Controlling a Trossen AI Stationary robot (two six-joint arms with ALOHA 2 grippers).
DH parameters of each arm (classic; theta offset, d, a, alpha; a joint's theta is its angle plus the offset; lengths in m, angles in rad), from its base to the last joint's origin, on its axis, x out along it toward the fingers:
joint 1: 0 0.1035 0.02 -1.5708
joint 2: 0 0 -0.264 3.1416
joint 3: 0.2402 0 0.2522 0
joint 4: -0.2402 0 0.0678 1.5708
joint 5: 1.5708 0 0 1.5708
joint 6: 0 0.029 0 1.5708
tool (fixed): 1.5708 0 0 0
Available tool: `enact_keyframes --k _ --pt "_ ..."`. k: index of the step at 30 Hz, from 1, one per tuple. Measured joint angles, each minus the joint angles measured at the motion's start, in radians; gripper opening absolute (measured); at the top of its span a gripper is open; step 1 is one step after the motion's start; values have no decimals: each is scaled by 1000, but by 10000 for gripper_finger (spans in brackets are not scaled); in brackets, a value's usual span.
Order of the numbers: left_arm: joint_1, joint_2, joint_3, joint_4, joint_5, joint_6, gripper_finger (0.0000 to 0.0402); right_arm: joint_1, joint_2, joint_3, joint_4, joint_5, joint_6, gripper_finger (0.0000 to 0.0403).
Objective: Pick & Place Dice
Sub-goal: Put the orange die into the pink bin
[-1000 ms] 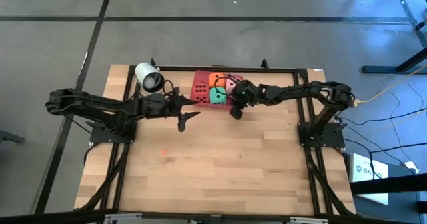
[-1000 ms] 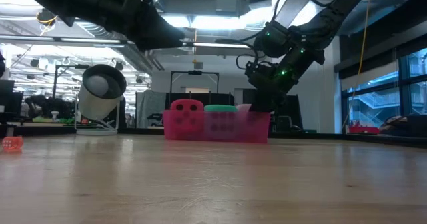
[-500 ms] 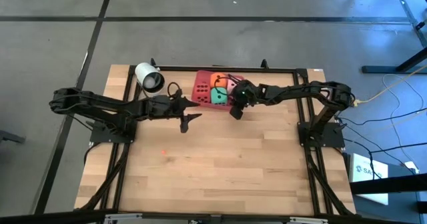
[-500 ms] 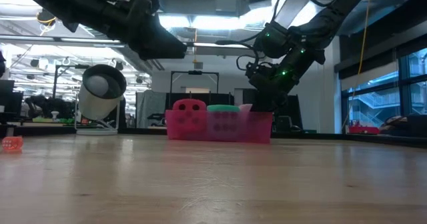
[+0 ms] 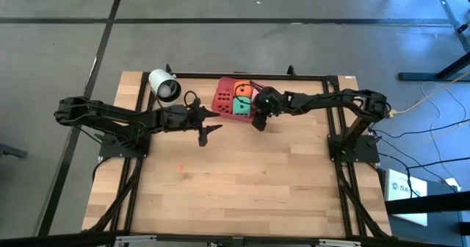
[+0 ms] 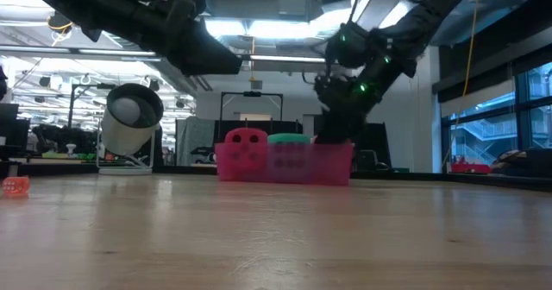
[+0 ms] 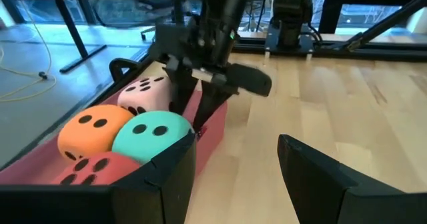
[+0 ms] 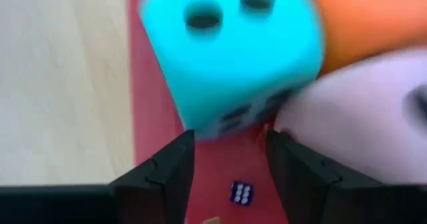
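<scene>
Four dice (image 7: 143, 136) inside tray (image 7: 215, 124)

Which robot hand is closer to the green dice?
The right gripper: it hangs at the pink tray right beside the green dice. The left gripper hovers over bare table, farther off.

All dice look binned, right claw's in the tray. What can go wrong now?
1. The right claw, open, sits low in the tray, tight against the green die and light pink die; pulling out could snag one or drag the tray.
2. The left claw hovers open near that tray; the arms might clash.
</scene>
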Motion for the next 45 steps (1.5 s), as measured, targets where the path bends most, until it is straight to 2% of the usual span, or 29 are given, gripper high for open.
enact_keyframes --k 6,11,14,18,22,25,32,38,45 --pt "0 -12 0 -63 -43 13 207 4 -78 52 12 7 -61 191" --pt "0 -55 0 -168 -61 -20 207 14 -224 28 50 61 -84 182" --pt "-2 -94 0 -219 -34 -45 207 38 -332 -47 170 46 -76 174" --pt "-20 -172 0 -342 4 -98 207 72 -479 -200 398 -36 -6 166" --pt "-69 -266 0 -509 39 -200 207 100 -582 -332 537 -133 99 165" --pt "-119 -333 0 -638 82 -299 207 130 -609 -385 570 -192 145 165" --pt "-288 -411 0 -894 105 -616 207 248 -607 -405 602 -161 179 164" --pt "-451 -379 0 -986 99 -825 207 348 -600 -404 614 -62 203 164" --pt "-591 -270 0 -1002 40 -904 207 474 -555 -404 623 69 244 164"
